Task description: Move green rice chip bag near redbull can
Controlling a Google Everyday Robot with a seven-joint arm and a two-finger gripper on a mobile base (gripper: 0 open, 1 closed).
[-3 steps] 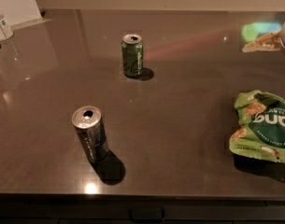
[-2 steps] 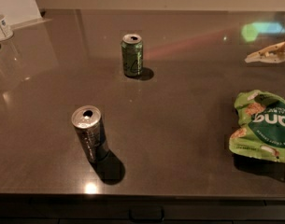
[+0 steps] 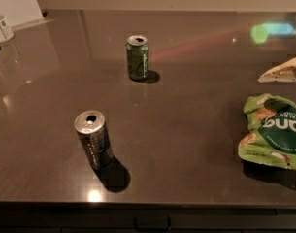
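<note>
Lying crumpled at the right edge of the dark bench (image 3: pixel 186 149), the green rice chip bag (image 3: pixel 271 130) sits well apart from the redbull can (image 3: pixel 93 139), which stands upright near the front left, its top opened. A shorter green can (image 3: pixel 138 57) stands upright farther back, near the middle. The gripper (image 3: pixel 282 72), a pale tapered shape, pokes in from the right edge just beyond the bag, clear of it; whether it is released or clenched cannot be told. A small clear bottle (image 3: pixel 3 27) stands at the far left corner.
</note>
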